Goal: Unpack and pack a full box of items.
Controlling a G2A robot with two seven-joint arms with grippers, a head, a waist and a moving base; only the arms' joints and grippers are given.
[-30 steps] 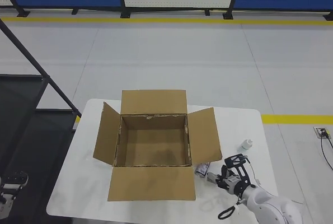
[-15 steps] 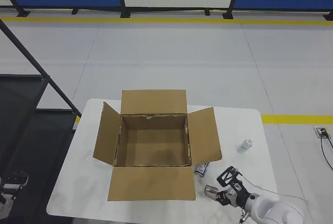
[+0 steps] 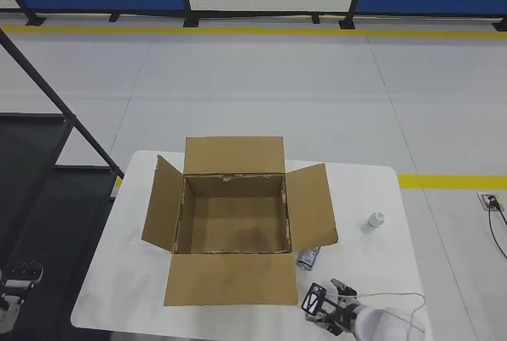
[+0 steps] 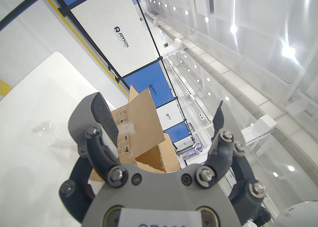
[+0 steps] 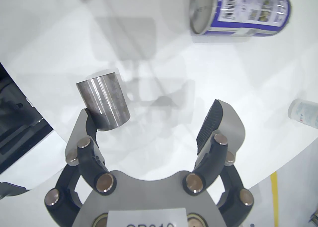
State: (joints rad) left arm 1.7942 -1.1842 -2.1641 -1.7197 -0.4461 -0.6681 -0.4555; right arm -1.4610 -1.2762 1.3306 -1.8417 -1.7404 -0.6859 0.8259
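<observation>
1. Over the last second the right gripper (image 3: 325,306) has drawn back from beside the can (image 3: 308,257) to the near edge of the table (image 3: 364,183).
2. Its fingers (image 5: 211,123) stand wide apart and clamp nothing.
3. A short metal cylinder (image 5: 103,100) sits at the tip of one finger. The other finger is well apart from it.
4. The cylinder's long axis runs roughly in line with the finger, with its far end pointing out beyond the fingertips. Whether it rests on the table cannot be told.
5. Farther out, the can lies on its side with its long axis across the gripper's reach. One flat metal end shows. In the top view it lies just beside the near corner of the box's right flap.
6. A small white bottle (image 3: 373,222) stands on the table right of the box (image 3: 236,155), apart from the can.
7. The box stands open at the table's middle, all four flaps spread.
8. The left gripper (image 4: 159,103) is held beside the table, above the height of its top, tilted upward, with its fingers apart around nothing.
</observation>
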